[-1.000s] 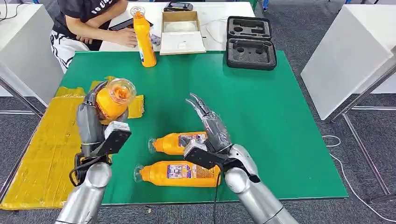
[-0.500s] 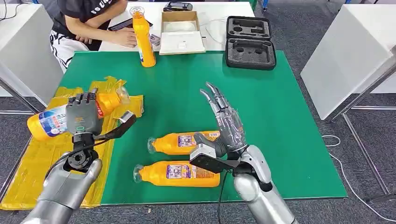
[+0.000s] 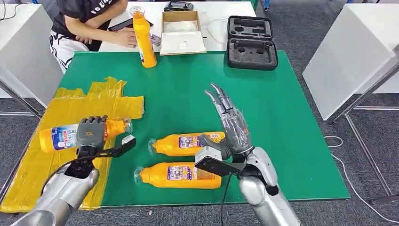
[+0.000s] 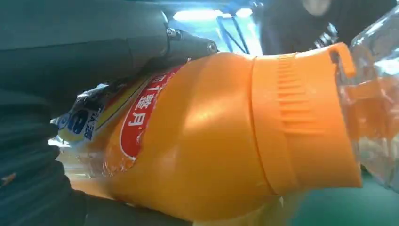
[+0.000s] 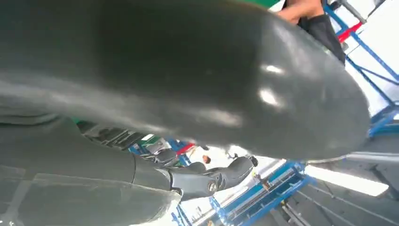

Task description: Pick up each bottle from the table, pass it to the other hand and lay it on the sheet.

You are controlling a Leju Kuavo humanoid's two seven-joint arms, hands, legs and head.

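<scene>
My left hand (image 3: 91,133) grips an orange bottle (image 3: 61,137) lying sideways low over the yellow sheet (image 3: 70,106) at the table's left; whether it touches the sheet I cannot tell. In the left wrist view the same orange bottle (image 4: 211,141) lies against my dark fingers (image 4: 94,42), its clear cap to one side. My right hand (image 3: 230,125) is raised over the green table (image 3: 291,122) with fingers straight and apart, holding nothing. Two more orange bottles lie on the table before it, one nearer the middle (image 3: 186,142) and one by the front edge (image 3: 179,175). A further orange bottle (image 3: 144,37) stands upright at the far edge.
A person (image 3: 89,21) sits behind the table's far left with a hand by the upright bottle. A cardboard box (image 3: 182,33) and an open black foam case (image 3: 251,42) lie at the back. White tables stand at either side.
My left hand has swung the bottle from upright over the table to sideways, then down low over the sheet. My right hand has risen a little.
</scene>
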